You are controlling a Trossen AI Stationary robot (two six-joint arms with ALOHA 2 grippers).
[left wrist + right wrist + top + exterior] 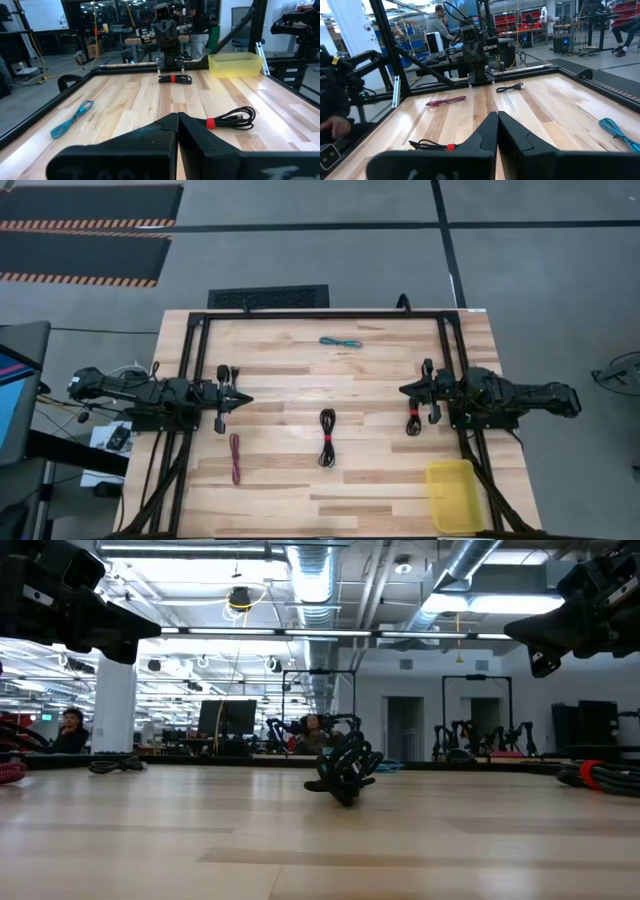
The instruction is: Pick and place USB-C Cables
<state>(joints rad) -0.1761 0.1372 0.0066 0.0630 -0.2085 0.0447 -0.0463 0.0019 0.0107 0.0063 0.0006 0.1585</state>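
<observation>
Just beside right pincer (407, 389), banded cable (413, 421)

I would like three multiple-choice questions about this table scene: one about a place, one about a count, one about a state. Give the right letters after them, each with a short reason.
1. Where is the yellow bin?
A. at the table corner near the right arm
B. under the left arm
C. at the table's middle

2. How many black cables with a red band lie on the table?
A. none
B. two
C. four

3. How do the jaws of the left gripper stand?
A. wide open
B. shut on the teal cable
C. shut, holding nothing

Answers:
1 A: the high view shows it by the right arm's base.
2 B: one lies mid-table, the other beside the right gripper.
3 C: the left wrist view shows the fingers meeting, and the teal cable lies far off.
</observation>
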